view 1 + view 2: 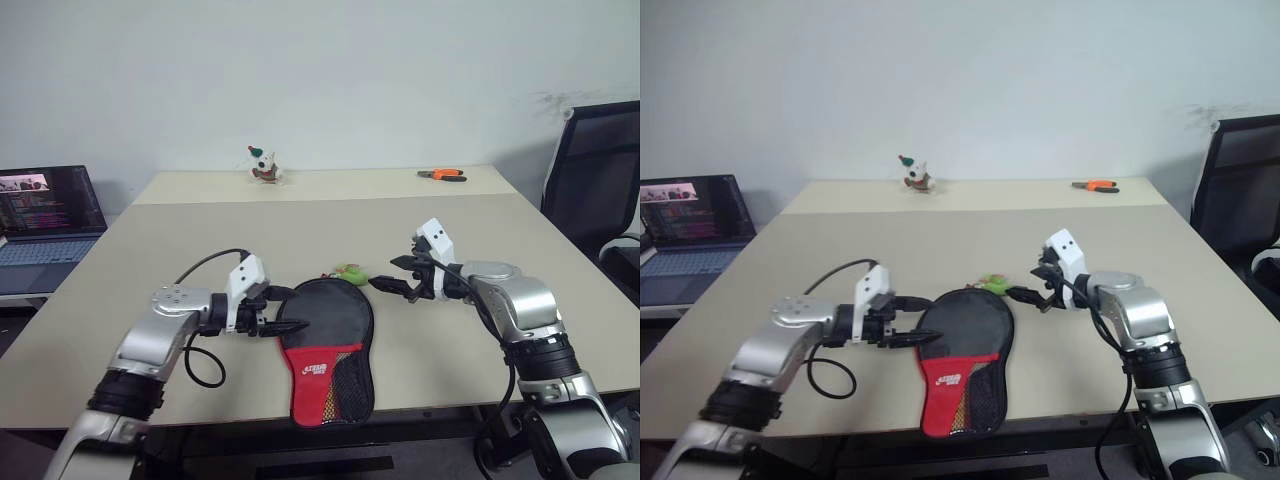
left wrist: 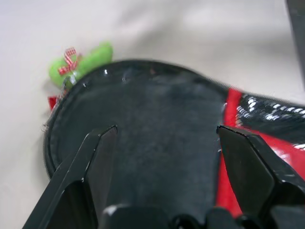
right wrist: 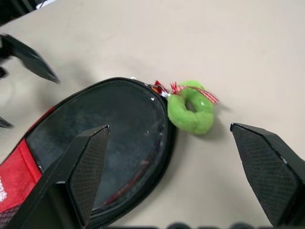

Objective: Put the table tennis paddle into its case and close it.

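The case [image 1: 328, 350] lies flat near the front edge of the tabletop [image 1: 320, 235], about midway along it. Its long axis runs from front to back: the round black end points toward the far edge, and the narrow end, with the red panel, white logo and mesh pocket, points toward the front edge and reaches slightly past it. The zip edge looks closed around the round end. What is inside the case cannot be seen.

A green plush ring [image 3: 192, 113] with a red checked ribbon lies on the tabletop, touching the case's round end on the far side.

The left gripper [image 1: 290, 325] has its fingers apart, at the left rim of the round end, holding nothing. The right gripper [image 1: 390, 283] is just right of the ring, above the tabletop, fingers wide apart and empty.

Near the far edge stand a small toy figure [image 1: 264, 165] and orange-handled pliers [image 1: 442, 174], well apart.
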`<state>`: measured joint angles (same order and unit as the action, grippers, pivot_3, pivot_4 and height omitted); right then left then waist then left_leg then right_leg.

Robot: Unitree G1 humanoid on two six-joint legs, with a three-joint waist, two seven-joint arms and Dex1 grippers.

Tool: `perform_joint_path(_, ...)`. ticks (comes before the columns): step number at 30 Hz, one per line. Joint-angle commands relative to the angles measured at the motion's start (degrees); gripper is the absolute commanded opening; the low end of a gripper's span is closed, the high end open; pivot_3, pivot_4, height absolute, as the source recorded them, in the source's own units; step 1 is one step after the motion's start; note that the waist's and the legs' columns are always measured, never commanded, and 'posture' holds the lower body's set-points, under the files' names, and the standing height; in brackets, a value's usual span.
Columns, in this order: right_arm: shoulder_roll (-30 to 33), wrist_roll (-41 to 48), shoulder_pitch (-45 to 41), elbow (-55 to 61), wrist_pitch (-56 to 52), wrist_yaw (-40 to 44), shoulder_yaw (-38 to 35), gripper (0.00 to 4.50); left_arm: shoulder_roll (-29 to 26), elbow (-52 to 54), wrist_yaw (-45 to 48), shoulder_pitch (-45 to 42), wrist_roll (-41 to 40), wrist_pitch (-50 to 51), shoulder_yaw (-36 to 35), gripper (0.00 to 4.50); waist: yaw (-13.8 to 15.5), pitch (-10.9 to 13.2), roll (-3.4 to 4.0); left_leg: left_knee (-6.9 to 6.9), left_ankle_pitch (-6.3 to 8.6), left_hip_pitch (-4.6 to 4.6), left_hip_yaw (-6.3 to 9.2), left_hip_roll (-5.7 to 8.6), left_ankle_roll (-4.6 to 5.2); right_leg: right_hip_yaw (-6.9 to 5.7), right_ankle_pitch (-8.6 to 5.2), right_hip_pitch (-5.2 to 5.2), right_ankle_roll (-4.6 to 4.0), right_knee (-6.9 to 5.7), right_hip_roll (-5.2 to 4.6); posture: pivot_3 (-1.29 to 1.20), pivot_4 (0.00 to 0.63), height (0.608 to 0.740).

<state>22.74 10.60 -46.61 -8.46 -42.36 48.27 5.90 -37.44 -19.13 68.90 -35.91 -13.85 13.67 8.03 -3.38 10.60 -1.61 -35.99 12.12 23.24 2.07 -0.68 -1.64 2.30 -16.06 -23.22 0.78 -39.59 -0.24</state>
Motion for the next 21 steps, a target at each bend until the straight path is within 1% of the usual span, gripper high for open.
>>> perform_joint_path(1,2.52,-7.97,-2.68,-6.03,16.17,1.19,7.16,4.47,2.24,-7.41,1.02,-3.53,3.12,-5.57,1.63,3.66,0.07,0.00,0.00,0.00,0.00,0.01,-0.02,0.01,0.00,-0.01,0.00,0.00,0.00,0.02,0.00,0.00,0.150,0.740)
perform_joint_path(6,2.37,-15.65,-5.86,-19.57,32.26,-1.67,12.01,4.47,4.68,-15.13,2.30,-5.81,6.15,-10.91,2.92,3.66,0.13,0.01,-0.01,0.00,0.01,0.10,-0.04,0.04,0.01,-0.03,0.01,-0.02,0.02,0.12,0.00,0.00,0.150,0.740)
perform_joint_path(10,-0.17,-20.54,-9.37,-30.29,42.22,-6.21,14.12,4.47,5.72,-17.46,3.14,-6.28,7.17,-12.86,3.06,3.66,0.03,0.00,-0.01,0.01,0.01,0.12,-0.05,0.00,0.01,0.00,0.02,-0.06,0.01,0.11,-0.01,0.00,0.150,0.740)
perform_joint_path(15,-4.89,-23.22,-13.38,-41.07,48.43,-11.21,14.13,4.47,5.92,-17.42,3.69,-5.78,7.60,-13.52,2.82,3.66,0.01,0.00,-0.01,0.00,0.00,0.10,-0.02,-0.06,0.01,0.00,0.02,-0.06,0.00,0.06,-0.01,0.00,0.150,0.740)
perform_joint_path(21,-9.34,-25.43,-16.21,-49.15,52.88,-14.76,14.28,4.47,5.70,-16.48,4.01,-5.00,7.70,-13.26,2.60,3.66,0.08,0.00,-0.01,-0.02,0.00,0.08,0.01,-0.05,0.01,0.00,0.02,-0.06,-0.01,0.01,-0.05,0.00,0.150,0.740)
